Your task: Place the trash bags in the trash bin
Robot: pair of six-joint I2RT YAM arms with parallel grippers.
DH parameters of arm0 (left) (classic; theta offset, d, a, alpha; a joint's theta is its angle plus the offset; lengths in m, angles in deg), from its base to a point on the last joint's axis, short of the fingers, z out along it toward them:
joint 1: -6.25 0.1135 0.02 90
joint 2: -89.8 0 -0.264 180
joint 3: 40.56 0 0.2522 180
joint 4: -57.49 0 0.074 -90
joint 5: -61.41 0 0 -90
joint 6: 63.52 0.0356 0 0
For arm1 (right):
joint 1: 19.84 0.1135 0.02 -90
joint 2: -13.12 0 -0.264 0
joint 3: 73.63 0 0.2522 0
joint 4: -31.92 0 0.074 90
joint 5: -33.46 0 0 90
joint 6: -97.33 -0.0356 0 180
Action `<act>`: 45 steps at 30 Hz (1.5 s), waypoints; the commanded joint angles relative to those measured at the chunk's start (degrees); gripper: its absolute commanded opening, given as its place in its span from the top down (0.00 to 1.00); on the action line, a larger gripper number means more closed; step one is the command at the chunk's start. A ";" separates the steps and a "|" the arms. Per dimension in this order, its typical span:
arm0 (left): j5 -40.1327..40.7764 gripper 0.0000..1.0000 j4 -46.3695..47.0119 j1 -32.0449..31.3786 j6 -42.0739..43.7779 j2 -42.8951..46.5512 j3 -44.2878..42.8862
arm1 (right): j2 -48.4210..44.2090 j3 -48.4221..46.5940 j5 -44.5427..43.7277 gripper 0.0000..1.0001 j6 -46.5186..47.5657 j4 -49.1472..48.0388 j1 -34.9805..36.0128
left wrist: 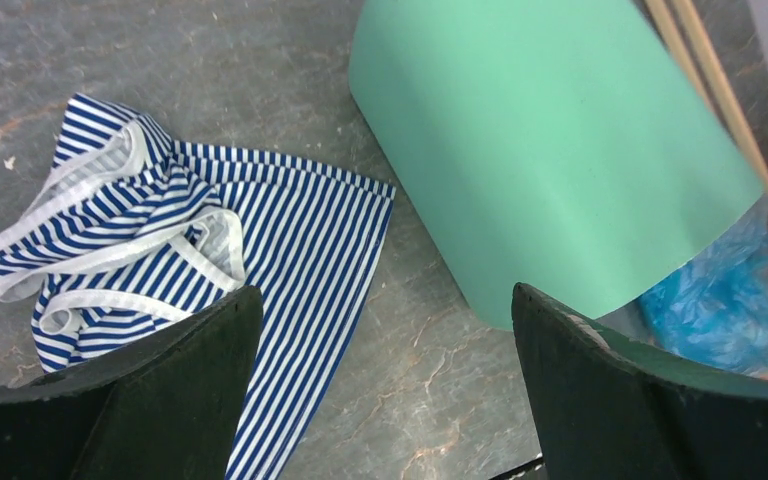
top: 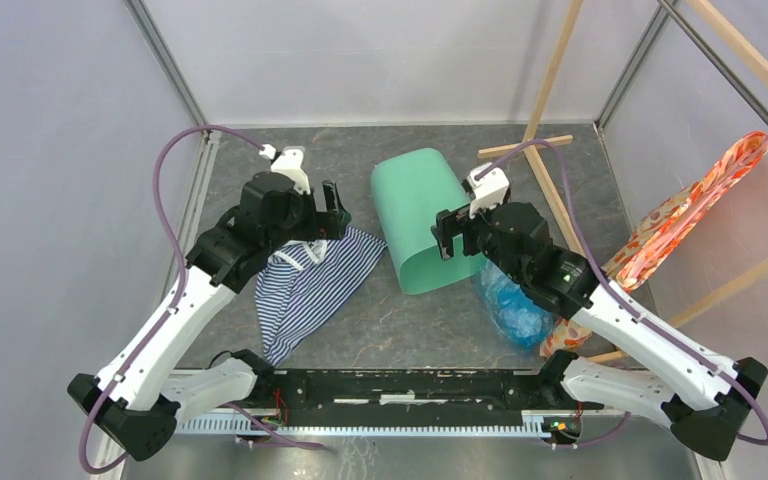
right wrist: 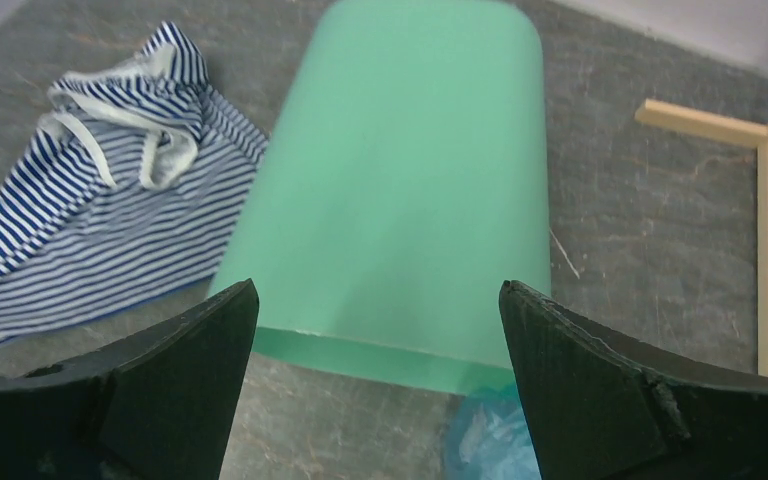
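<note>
1. Table (top: 380, 330): a grey, stone-patterned surface. It carries every item below and lies under both sets of fingers.

2. Wooden frame (top: 552, 75): pale slats rising beyond and outboard of the right fingers (right wrist: 600, 380), with its foot on the table.

3. Bin (top: 422, 215): mint green, lying on its side on the table between the two sets of fingers. Its closed bottom points away from the arms and its open mouth faces their bases. In the right wrist view the bin side fills the gap ahead of the right fingers. In the left wrist view it lies ahead and to the right of the left fingers (left wrist: 210, 340).

4. Striped cloth (top: 310, 285): blue and white, crumpled flat on the table. It lies beneath the left fingers and to their left, apart from the bin.

5. Orange floral fabric (top: 695, 205): draped over the wooden frame, well outboard of the right fingers.

6. Plastic bag (top: 513, 303): light blue and crinkled, on the table at the bin's mouth rim. It lies behind and below the right fingers, partly hidden under the right arm. It is not possible to tell whether any part reaches inside the bin.

7. Left fingers: spread wide, nothing between them, above the table.

8. Right fingers: spread wide, nothing between them, above the mouth end of the bin.
</note>
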 commanded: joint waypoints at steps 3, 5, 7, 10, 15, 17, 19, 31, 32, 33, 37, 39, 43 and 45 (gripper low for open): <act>2.40 0.00 4.00 -2.13 -0.81 -0.62 2.99 | -0.83 3.50 -6.68 0.02 0.03 1.36 2.26; 2.83 0.00 4.30 -2.60 -0.97 -0.70 3.64 | -0.97 4.26 -7.77 0.02 0.10 2.02 2.77; 2.93 0.00 4.94 -2.92 -1.25 -0.74 4.20 | -1.19 4.84 -8.83 0.02 0.18 2.49 3.13; 2.26 0.00 5.82 -3.26 -1.63 -0.84 4.67 | -1.54 5.17 -10.01 0.02 0.24 3.14 3.45; 2.67 0.00 6.61 -3.54 -2.90 -1.56 5.64 | -1.88 4.61 -11.33 0.02 0.30 4.29 3.80; 2.82 0.00 7.30 -3.57 -3.87 -1.69 6.58 | -2.19 4.07 -11.68 0.02 0.29 4.73 3.81; 3.36 0.00 8.14 -3.57 -5.41 -1.96 8.20 | -2.38 3.44 -11.93 0.02 0.49 5.18 3.89; 0.01 0.00 20.77 -3.13 -16.14 -10.63 18.98 | -4.32 1.54 -11.91 0.02 0.92 7.57 4.01; -0.30 0.00 23.20 -3.04 -17.14 -11.88 20.17 | -4.36 1.21 -11.76 0.02 0.96 7.85 4.04; -0.69 0.00 25.16 -2.99 -17.92 -13.09 21.21 | -4.49 0.97 -11.55 0.02 0.99 8.11 4.07; -3.31 0.00 32.81 -2.01 -20.64 -18.83 24.62 | -4.60 0.50 -10.46 0.02 1.30 8.78 4.08; -4.61 0.00 35.80 -1.40 -21.71 -21.52 25.62 | -4.48 0.17 -10.05 0.02 1.42 9.42 4.12; -5.31 0.00 38.47 -0.05 -23.03 -24.80 27.65 | -4.53 -0.39 -9.80 0.02 1.69 11.02 4.02; -5.25 0.00 40.21 1.02 -23.85 -25.81 28.85 | -4.61 -0.28 -9.84 0.02 1.83 11.52 4.05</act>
